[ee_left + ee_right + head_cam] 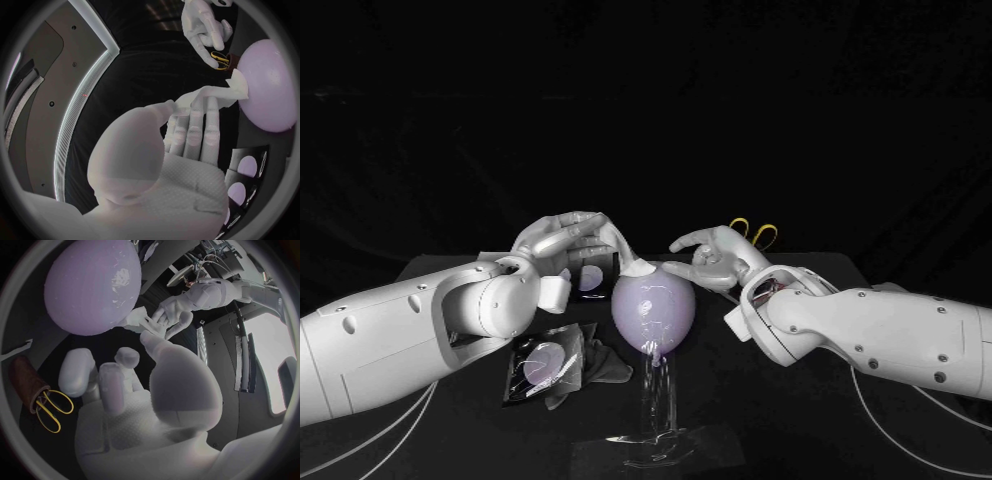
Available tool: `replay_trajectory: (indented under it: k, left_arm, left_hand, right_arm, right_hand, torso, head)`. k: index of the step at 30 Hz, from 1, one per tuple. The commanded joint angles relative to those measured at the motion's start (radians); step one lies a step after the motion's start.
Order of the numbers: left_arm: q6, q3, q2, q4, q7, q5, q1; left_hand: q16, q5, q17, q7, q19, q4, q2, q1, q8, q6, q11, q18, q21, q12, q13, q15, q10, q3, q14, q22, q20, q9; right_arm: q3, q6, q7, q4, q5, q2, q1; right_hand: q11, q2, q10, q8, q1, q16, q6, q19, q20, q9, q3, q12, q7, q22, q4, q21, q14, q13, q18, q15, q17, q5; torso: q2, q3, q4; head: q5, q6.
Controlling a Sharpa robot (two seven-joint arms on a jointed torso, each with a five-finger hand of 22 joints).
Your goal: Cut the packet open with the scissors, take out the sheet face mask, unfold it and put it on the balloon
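Our left robot hand [571, 240] pinches the bunched white sheet face mask [220, 91] against the lilac rubber balloon [653, 310] on its clear plastic stand [653, 400]. Our right robot hand [711, 256] is mostly curled and empty beside it. We judge that pushing could tip the balloon, or the mask could slip off unopened.

Black table [444, 266]: its far edge crosses the middle of the frame. Behind it, a black backdrop [646, 100] occupies the upper half, apparently cloth with faint folds. Light falls on the tabletop; the surroundings are dark.
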Motion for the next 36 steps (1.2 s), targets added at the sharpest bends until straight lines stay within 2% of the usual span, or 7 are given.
replay_trajectory:
  k: [1,8,13,17,22,29,36]
  left_arm:
    - [0.026,0.002,0.003,0.004,-0.012,0.002,0.001]
    - [0.032,0.002,0.003,0.005,-0.018,-0.001,0.001]
    - [0.038,0.002,-0.004,0.011,-0.017,-0.006,0.001]
    - [0.040,0.005,-0.011,0.016,-0.016,-0.010,0.002]
    - [0.041,0.009,-0.015,0.020,-0.017,-0.013,0.002]
    - [0.041,0.010,-0.013,0.017,-0.020,-0.015,0.003]
    - [0.040,0.011,-0.010,0.012,-0.020,-0.015,0.003]
  left_hand:
    - [-0.007,0.006,0.001,0.003,-0.008,0.000,0.002,0.010,0.004,0.002,-0.003,0.014,-0.005,0.004,0.001,-0.004,-0.001,0.008,-0.001,0.001,0.001,0.057]
    - [-0.007,0.006,0.001,0.003,-0.009,0.000,0.001,0.009,0.004,0.002,-0.003,0.014,-0.006,0.004,0.001,-0.004,-0.001,0.008,-0.001,0.001,0.001,0.058]
    - [-0.007,0.006,0.001,0.003,-0.009,0.000,0.001,0.009,0.004,0.001,-0.003,0.014,-0.006,0.004,0.001,-0.004,-0.001,0.008,-0.001,0.001,0.001,0.058]
    - [-0.008,0.006,0.002,0.003,-0.010,0.000,0.001,0.010,0.004,0.001,-0.003,0.014,-0.006,0.004,0.001,-0.004,-0.002,0.010,-0.001,0.000,0.001,0.058]
    - [-0.008,0.006,0.002,0.003,-0.010,0.000,0.001,0.010,0.004,0.001,-0.003,0.014,-0.006,0.004,0.001,-0.004,-0.002,0.010,-0.001,0.000,0.001,0.058]
    - [-0.008,0.006,0.002,0.003,-0.010,0.000,0.001,0.010,0.004,0.001,-0.003,0.014,-0.006,0.004,0.001,-0.004,-0.002,0.010,-0.001,0.000,0.001,0.058]
    - [-0.008,0.006,0.002,0.003,-0.010,0.000,0.001,0.010,0.005,0.001,-0.002,0.014,-0.007,0.004,0.001,-0.004,-0.002,0.011,-0.001,0.001,0.001,0.059]
  right_arm:
    - [0.000,0.047,-0.002,0.003,0.002,-0.010,-0.005]
    - [-0.002,0.038,-0.014,-0.004,-0.001,-0.040,-0.010]
    - [-0.002,0.023,0.022,-0.007,0.016,-0.042,-0.011]
    - [-0.001,0.029,0.047,-0.012,-0.006,-0.022,-0.007]
    - [-0.001,0.051,0.056,-0.031,-0.087,0.018,0.007]
    - [0.000,0.084,0.040,-0.091,-0.163,0.081,0.020]
    - [0.000,0.098,0.018,-0.136,-0.185,0.131,0.023]
  right_hand:
    - [0.002,-0.006,-0.009,-0.006,0.002,-0.003,-0.005,-0.002,0.007,-0.003,-0.015,-0.004,0.003,0.145,0.006,-0.005,0.038,-0.003,0.012,0.009,0.092,-0.004]
    - [0.001,0.001,-0.009,-0.007,0.009,-0.001,0.004,0.001,0.010,-0.005,-0.026,0.003,0.002,0.147,0.013,0.000,0.038,-0.002,0.012,0.009,0.094,-0.004]
    - [-0.013,0.075,0.036,0.020,0.052,0.029,0.075,0.035,0.009,-0.001,-0.012,0.080,-0.012,0.165,0.023,0.063,0.055,0.034,0.004,-0.003,0.127,-0.004]
    - [-0.021,0.111,0.086,0.023,0.108,0.059,0.106,0.066,0.003,-0.008,0.020,0.172,-0.019,0.181,-0.006,0.125,0.071,0.085,-0.007,-0.011,0.162,-0.004]
    - [-0.027,0.105,0.137,0.023,0.135,0.088,0.140,0.093,-0.004,-0.017,0.032,0.282,-0.026,0.196,-0.039,0.181,0.085,0.152,-0.018,-0.016,0.199,-0.004]
    - [-0.026,0.084,0.145,0.014,0.119,0.093,0.145,0.096,-0.005,-0.027,0.018,0.305,-0.025,0.197,-0.042,0.188,0.088,0.167,-0.019,-0.016,0.204,-0.005]
    - [-0.022,0.068,0.136,-0.002,0.106,0.088,0.134,0.090,-0.004,-0.038,0.006,0.296,-0.020,0.194,-0.041,0.176,0.086,0.162,-0.017,-0.013,0.198,-0.005]
  torso:
    - [0.000,-0.0003,0.0001]
    - [0.000,-0.0008,-0.0008]
    - [0.001,0.0005,0.0015]
    - [0.001,0.0017,0.0025]
    - [0.002,0.0007,0.0036]
    - [0.002,-0.0023,0.0030]
    - [0.002,-0.0016,0.0037]
  head:
    - [-0.001,-0.002]
    - [-0.001,-0.003]
    - [-0.001,0.000]
    - [-0.001,0.001]
    - [0.000,0.001]
    - [0.001,-0.001]
    - [0.003,-0.003]
